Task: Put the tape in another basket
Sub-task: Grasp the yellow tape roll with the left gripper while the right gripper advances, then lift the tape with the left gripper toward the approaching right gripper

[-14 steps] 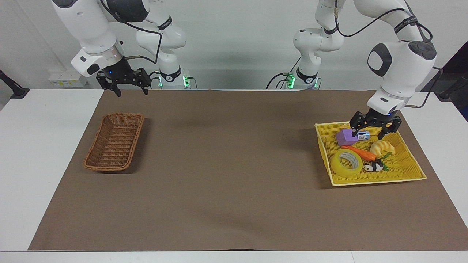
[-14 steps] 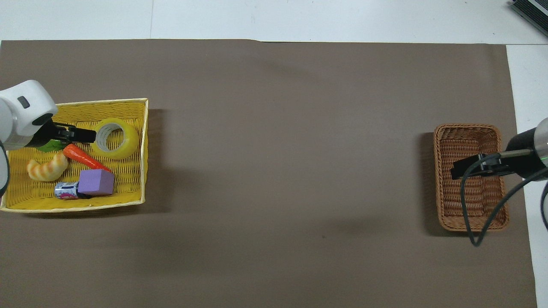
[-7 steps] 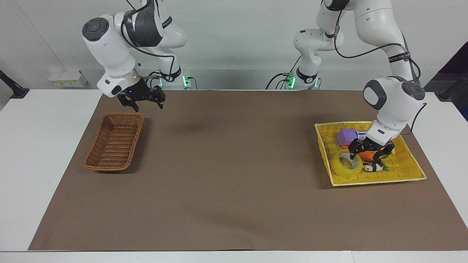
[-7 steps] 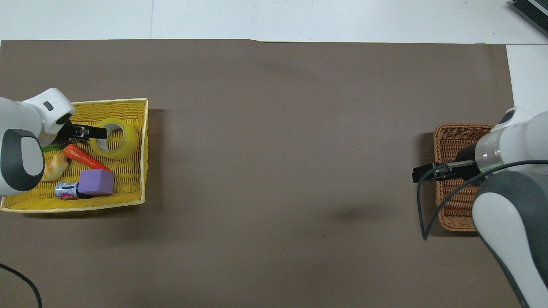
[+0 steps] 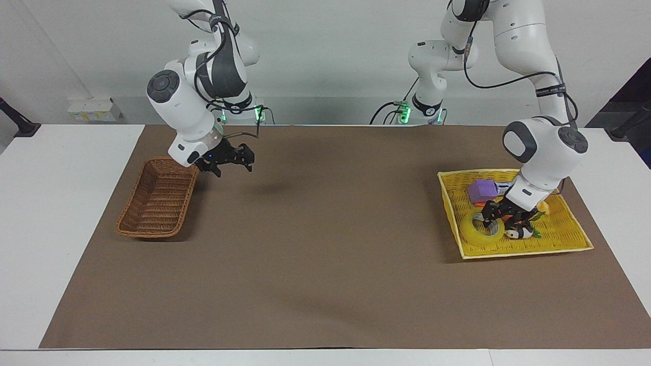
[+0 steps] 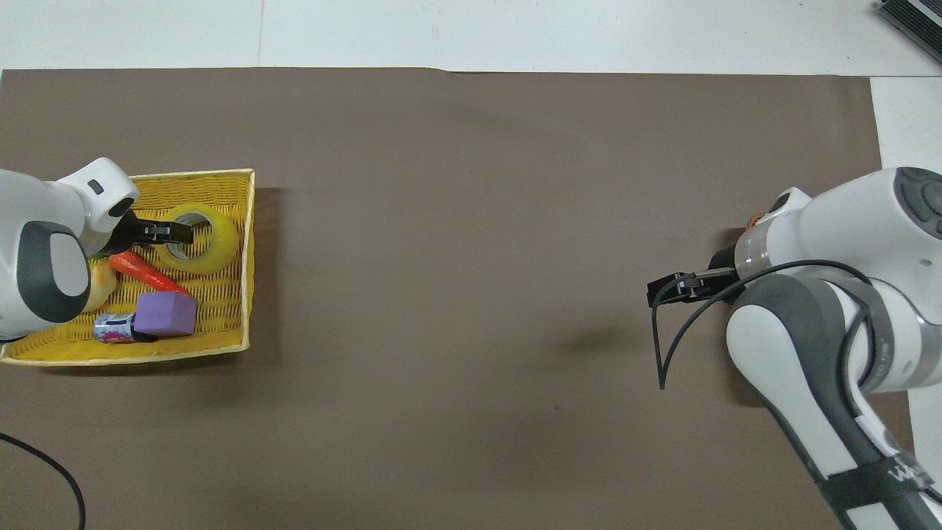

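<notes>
Tape (image 5: 480, 231) lies in the yellow tray (image 5: 564, 244) at the left arm's end of the bench (image 5: 325, 284), under the left claw (image 5: 501, 217). That claw has come down and now sits on the tape's rim, one finger in the core and one outside the wall, partly closed; whether it already grips the roll cannot be told. The tape itself has not shifted.

Close around the left claw lie a carrot (image 6: 143, 271), touching the tape, a croissant toy (image 6: 101, 278) mostly hidden under the wrist, a small black-and-white figure (image 5: 521, 234) just beside the fingers, and the purple block with a small can (image 6: 112, 329) against it. The carrot and figure crowd the fingers.

The right claw (image 5: 231, 163) has swung away from the bench's edge and now hangs open over the brown mat, just beside the wicker basket (image 5: 157, 203). In the overhead view the right arm covers almost all of that basket.
</notes>
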### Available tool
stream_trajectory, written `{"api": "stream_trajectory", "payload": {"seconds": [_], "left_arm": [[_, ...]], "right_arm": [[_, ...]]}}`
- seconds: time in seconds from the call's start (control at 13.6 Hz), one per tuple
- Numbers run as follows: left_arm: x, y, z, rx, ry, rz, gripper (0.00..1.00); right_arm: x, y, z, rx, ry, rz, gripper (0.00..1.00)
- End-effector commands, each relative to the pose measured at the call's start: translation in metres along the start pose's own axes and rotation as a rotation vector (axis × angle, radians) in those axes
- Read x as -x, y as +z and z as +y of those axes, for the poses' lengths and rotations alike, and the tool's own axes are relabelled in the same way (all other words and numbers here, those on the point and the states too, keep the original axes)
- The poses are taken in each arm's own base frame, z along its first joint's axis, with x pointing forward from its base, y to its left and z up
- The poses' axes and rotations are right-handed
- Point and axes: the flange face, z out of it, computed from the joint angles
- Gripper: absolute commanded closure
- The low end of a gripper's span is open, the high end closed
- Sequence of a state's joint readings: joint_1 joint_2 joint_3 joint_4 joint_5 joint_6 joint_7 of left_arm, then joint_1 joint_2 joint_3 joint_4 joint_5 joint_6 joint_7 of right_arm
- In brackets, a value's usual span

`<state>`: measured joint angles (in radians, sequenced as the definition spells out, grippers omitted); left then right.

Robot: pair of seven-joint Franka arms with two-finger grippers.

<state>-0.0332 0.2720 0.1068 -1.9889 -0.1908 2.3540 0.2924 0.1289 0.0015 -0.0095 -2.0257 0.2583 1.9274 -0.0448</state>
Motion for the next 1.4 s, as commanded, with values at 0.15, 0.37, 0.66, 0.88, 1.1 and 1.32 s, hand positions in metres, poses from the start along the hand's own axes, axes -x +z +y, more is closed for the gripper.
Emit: {"api": "stream_trajectory", "payload": {"seconds": [0.15, 0.37, 0.66, 0.88, 1.1, 1.32], "left_arm": [[0.002, 0.001, 0.007, 0.020, 0.014, -0.012, 1.00], [-0.008, -0.015, 0.011, 0.020, 0.024, 0.014, 1.00], [-0.028, -0.066, 0.038, 0.032, 0.063, 0.067, 1.00], [-0.030, -0.084, 0.081, 0.049, 0.081, 0.089, 1.00], [-0.030, -0.080, 0.142, 0.073, 0.043, 0.091, 1.00], [-0.023, -0.077, 0.199, 0.099, 0.035, 0.084, 1.00]], "right_arm": [[-0.001, -0.004, -0.014, -0.159, 0.021, 0.032, 0.00], [-0.003, -0.007, -0.030, -0.278, -0.010, 0.052, 0.00], [-0.002, -0.009, -0.048, -0.409, -0.025, 0.067, 0.00], [-0.003, 0.003, -0.077, -0.399, -0.060, 0.095, 0.00], [-0.008, 0.014, -0.084, -0.431, -0.039, 0.098, 0.00], [-0.018, 0.028, -0.120, -0.440, -0.060, 0.118, 0.00]]}}
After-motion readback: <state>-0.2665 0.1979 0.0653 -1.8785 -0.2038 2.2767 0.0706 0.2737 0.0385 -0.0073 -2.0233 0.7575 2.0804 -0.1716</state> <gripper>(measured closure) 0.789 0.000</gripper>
